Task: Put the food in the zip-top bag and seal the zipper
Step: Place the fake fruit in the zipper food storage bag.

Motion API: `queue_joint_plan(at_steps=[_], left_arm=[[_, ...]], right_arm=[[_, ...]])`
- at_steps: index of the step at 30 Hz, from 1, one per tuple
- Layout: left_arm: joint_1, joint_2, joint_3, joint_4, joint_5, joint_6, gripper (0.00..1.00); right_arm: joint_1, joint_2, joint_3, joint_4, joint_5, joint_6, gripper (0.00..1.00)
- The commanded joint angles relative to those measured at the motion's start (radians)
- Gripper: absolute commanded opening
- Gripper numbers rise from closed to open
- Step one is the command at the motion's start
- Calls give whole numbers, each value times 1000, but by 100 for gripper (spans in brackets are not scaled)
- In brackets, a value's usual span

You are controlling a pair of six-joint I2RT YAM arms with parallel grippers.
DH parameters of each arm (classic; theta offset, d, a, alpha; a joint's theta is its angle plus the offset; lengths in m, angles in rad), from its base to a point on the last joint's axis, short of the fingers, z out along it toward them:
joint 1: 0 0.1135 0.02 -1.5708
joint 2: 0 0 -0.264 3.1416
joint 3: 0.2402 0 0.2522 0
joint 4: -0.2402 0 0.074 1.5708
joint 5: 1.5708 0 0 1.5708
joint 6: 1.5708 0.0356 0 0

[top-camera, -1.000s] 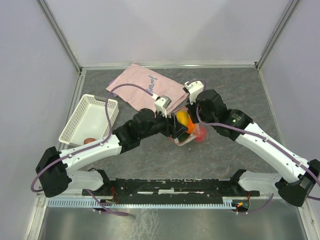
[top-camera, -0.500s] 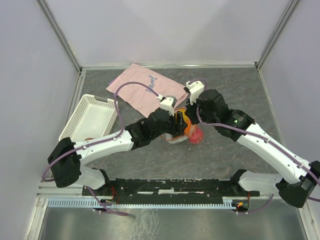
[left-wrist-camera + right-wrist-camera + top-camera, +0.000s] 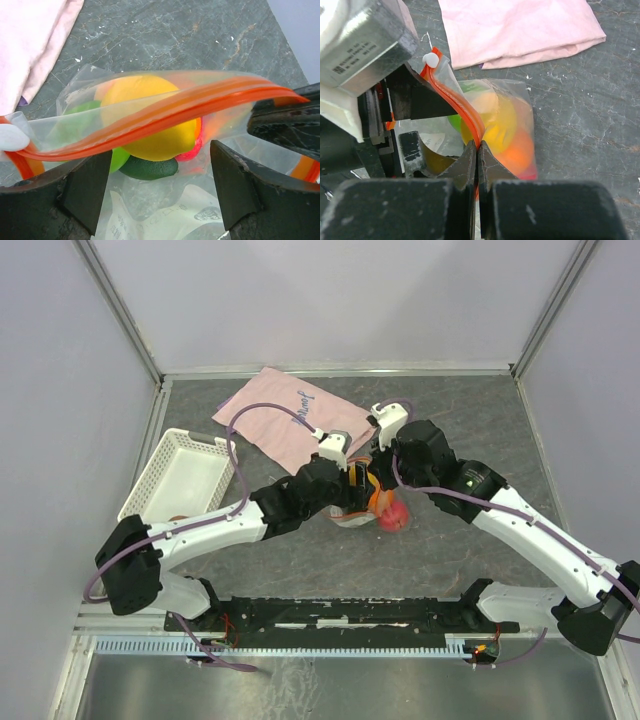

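The clear zip-top bag (image 3: 368, 508) lies mid-table with several fruits inside: a yellow-orange one (image 3: 150, 120), a bright green one (image 3: 118, 158), a dark green one (image 3: 148, 168) and a red one (image 3: 393, 518). The red-orange zipper (image 3: 165, 112) runs across the left wrist view, with a white slider (image 3: 12, 138) at its left end. My right gripper (image 3: 478, 147) is shut on the zipper (image 3: 457, 102) near its right end. My left gripper (image 3: 159, 172) is open, its jaws wide apart inside the bag's open mouth, just below the zipper.
A pink cloth (image 3: 290, 420) with blue writing lies behind the bag. A white slotted basket (image 3: 175, 480) stands at the left with a brown fruit (image 3: 178, 521) in it. Both arms cross close together over the bag.
My left arm has come down a little, opening its jaws wider inside the bag's mouth. The bag has sunk a little. The right gripper keeps its grip on the zipper.
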Motion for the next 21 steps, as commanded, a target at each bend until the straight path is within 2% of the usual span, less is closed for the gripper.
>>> queue_joint_plan(at_steps=[1,8,16,18,21], left_arm=[[-3,-66,27,28,28,-36,86],[-2,-180,11,-33,87,-16,86],[5,-357,-34,-154,-1,117,88],[30,-376,-36,-188,1,154,88],[122,-391,-58,-194,102,179,88]], right_arm=[[1,-26,2,65,5,10,2],[1,-24,13,43,58,-11,1],[0,-19,29,8,113,-34,2],[-2,-20,32,2,115,-41,2],[-4,-24,43,-16,115,-57,2]])
